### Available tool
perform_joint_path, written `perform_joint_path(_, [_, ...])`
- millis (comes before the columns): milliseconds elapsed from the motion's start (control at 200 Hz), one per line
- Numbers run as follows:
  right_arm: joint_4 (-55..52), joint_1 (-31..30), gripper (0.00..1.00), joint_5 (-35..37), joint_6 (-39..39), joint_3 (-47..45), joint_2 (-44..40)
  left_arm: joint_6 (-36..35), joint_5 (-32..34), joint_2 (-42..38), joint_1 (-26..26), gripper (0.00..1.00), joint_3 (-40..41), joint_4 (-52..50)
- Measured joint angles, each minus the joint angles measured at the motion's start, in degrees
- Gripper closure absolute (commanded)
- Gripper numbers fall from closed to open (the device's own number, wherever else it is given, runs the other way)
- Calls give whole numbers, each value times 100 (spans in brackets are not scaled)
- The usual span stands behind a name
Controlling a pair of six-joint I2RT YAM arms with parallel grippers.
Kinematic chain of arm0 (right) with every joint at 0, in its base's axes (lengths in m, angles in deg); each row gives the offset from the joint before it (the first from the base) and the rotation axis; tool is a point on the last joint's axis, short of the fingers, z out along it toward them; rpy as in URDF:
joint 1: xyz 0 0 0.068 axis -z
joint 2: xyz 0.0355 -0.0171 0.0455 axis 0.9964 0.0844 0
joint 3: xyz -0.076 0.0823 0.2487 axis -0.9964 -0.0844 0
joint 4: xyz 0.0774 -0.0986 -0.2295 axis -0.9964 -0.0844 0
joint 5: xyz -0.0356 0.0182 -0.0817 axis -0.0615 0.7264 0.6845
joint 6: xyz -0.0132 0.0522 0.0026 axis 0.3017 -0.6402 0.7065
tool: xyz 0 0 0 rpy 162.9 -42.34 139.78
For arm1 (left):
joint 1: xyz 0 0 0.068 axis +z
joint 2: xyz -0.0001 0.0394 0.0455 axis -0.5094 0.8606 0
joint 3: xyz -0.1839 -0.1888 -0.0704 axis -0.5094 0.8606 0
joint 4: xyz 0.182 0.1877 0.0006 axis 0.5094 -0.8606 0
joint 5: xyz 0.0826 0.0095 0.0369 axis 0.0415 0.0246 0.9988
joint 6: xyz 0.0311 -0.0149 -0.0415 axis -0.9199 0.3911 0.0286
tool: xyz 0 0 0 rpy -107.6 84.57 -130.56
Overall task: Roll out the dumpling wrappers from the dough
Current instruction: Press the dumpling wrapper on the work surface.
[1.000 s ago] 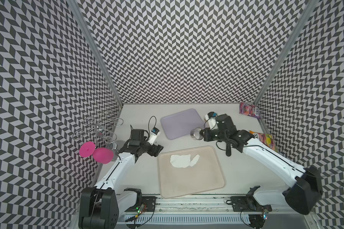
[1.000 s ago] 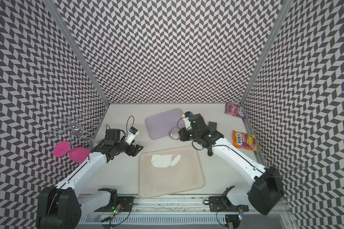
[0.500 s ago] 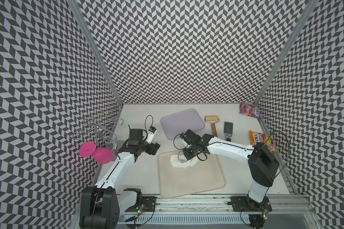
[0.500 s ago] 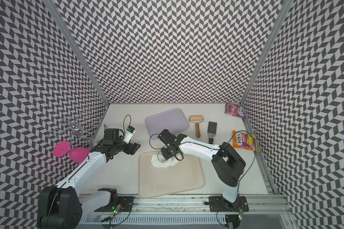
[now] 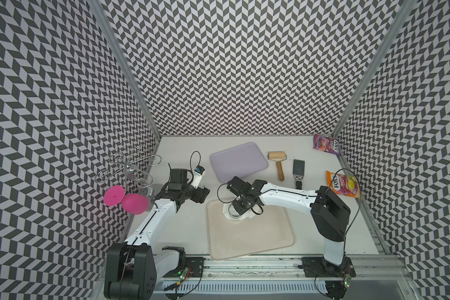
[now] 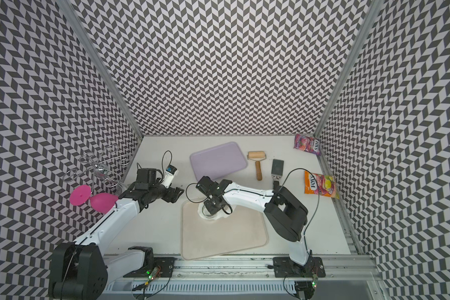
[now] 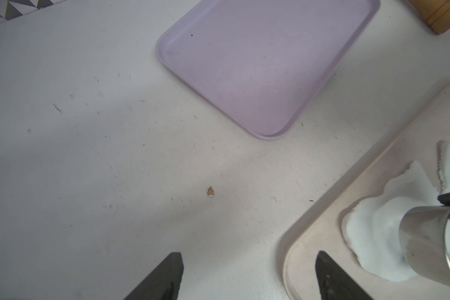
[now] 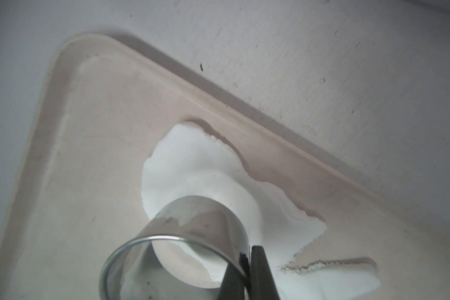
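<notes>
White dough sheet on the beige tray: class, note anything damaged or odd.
The thin white dough sheet has a ragged, torn edge near the shiny metal ring cutter held by the right gripper.

White dough (image 8: 192, 168), beige tray (image 5: 257, 233), lilac tray (image 5: 238, 161), silver ring (image 8: 192, 220), black-and-white chevron walls (image 5: 244, 65).

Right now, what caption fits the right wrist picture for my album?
Right gripper pinches a shiny round metal cutter ring onto the ragged white dough sheet on the beige tray.

Black-and-white chevron walls (image 5: 244, 65) on three sides, white scuffed tabletop (image 5: 190, 233) (partly shadowed), metal corner posts (image 5: 126, 70)
</notes>
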Motion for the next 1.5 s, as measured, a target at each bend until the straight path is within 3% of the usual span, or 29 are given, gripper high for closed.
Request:
perform_joint_path(341, [-103, 0, 100, 223, 2, 105, 157, 0, -4, 0, 0, 18, 0, 0])
perform_joint_path(466, [-109, 0, 78, 221, 7, 116, 208, -2, -13, 0, 0, 18, 0, 0])
perform_joint_path(701, [-214, 0, 52, 280, -4, 219, 208, -2, -24, 0, 0, 17, 0, 0])
perform_joint_path(911, [-240, 173, 54, 79, -9, 236, -125, -133, -46, 146, -2, 19, -140, -101])
perform_joint_path(1082, [236, 970, 63, -931, -2, -487, -1224, -376, -295, 278, -103, 23, -531, -398])
perform_joint_path(1232, [737, 1561, 63, -1882, -28, -1294, -1832, -638, -509, 466, -730, 32, -817, -734])
perform_joint_path(1352, [981, 1580, 63, -2511, -52, -1707, -1827, -846, -636, 732, -1255, 38, -903, -1060])
perform_joint_path(1497, [1178, 1576, 64, -2968, -92, -1921, -1827, -970, -787, 1082, -1685, 51, -931, -1375])
